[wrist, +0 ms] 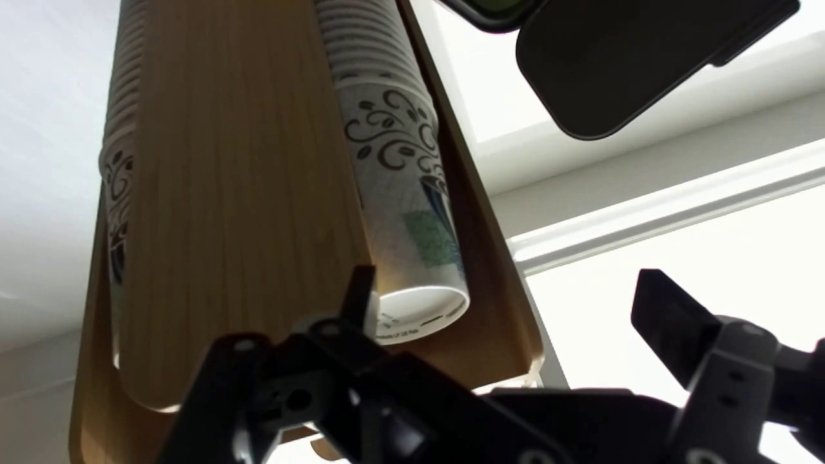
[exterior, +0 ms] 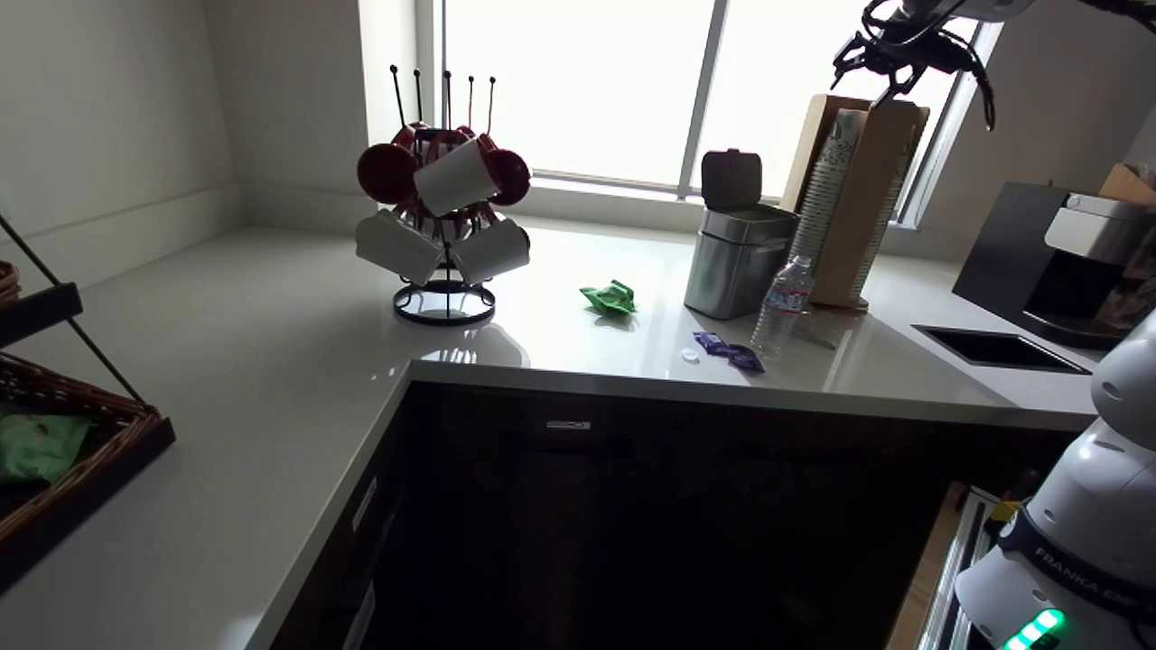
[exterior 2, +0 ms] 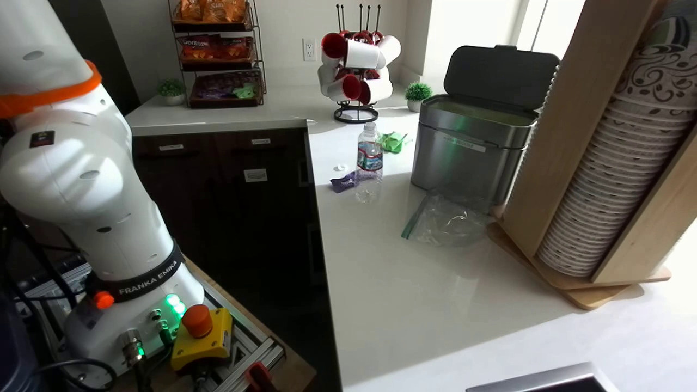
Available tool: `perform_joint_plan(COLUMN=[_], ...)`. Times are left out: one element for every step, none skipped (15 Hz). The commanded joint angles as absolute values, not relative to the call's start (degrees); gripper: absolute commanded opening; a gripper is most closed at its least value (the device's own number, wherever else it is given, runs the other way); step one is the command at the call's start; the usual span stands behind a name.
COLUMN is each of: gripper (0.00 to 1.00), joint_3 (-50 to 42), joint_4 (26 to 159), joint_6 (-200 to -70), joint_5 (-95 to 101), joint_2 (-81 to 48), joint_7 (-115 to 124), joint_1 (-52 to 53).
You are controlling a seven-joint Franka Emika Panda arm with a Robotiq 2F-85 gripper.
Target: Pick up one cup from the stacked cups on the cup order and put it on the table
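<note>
1. Notably, the table point(exterior: 226, 361), stretched along the left of an exterior view, is due to receive the cup point(wrist: 406, 200); if released at a slant, the cup could be tipped or rolled.

2. Farther right, a steel bin point(exterior: 731, 271) is parked just beside the wooden cup holder point(exterior: 865, 194). Its raised lid point(exterior: 731, 181) could be clipped if the load is carried sideways too low.

3. A water bottle point(exterior: 782, 307), stood close to the bin, could be toppled by a low swing of the arm point(exterior: 1111, 442).

4. Near the top of the holder the gripper point(wrist: 506, 290) is poised with nothing held, its fingers point(wrist: 359, 293) spread well apart. In the wrist view one of them is set across the edge of a wooden panel point(wrist: 238, 193), so wood could be struck or pinched on closing; contact cannot be told. The likely target cup is lodged in the holder, topmost in its stack point(exterior: 817, 217); with cups nested there, several could be drawn off together, or the paper wall crushed by a hard squeeze.

5. The same cup is turned upside down: its closed base is pointed up, its mouth down over the stack. Its long axis is aligned with the stack, close to upright; whether any lean is real cannot be told.
</note>
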State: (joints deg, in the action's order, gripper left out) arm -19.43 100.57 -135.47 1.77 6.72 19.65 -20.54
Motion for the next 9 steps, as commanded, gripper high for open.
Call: perform_joint_plan(gripper=[1.0,1.0,1.0,1.0,1.0,1.0,1.0,1.0,1.0], joint_3=[-19.6,-19.6,-19.6,-19.6,-19.7,-19.7,-19.8,-19.9,-20.0], joint_4=[101.7,101.8,101.8,101.8,101.8,102.0,102.1,102.1,102.3], joint_6=[-138.6,-138.7,-138.5,-138.3,-138.0,-137.9,-137.6,-137.0,-136.6], joint_5=[-0.7,-0.9,-0.8,-0.6,-0.3,0.0,0.3,1.3,1.7], joint_2=[6.5,6.5,6.5,6.6,6.6,6.8,7.0,7.0,7.1], joint_7=[17.1,16.8,16.8,16.8,16.9,16.9,16.9,17.4,17.3], joint_1=[-20.1,-20.1,-20.1,-20.2,-20.3,-20.5,-20.6,-20.9,-21.1])
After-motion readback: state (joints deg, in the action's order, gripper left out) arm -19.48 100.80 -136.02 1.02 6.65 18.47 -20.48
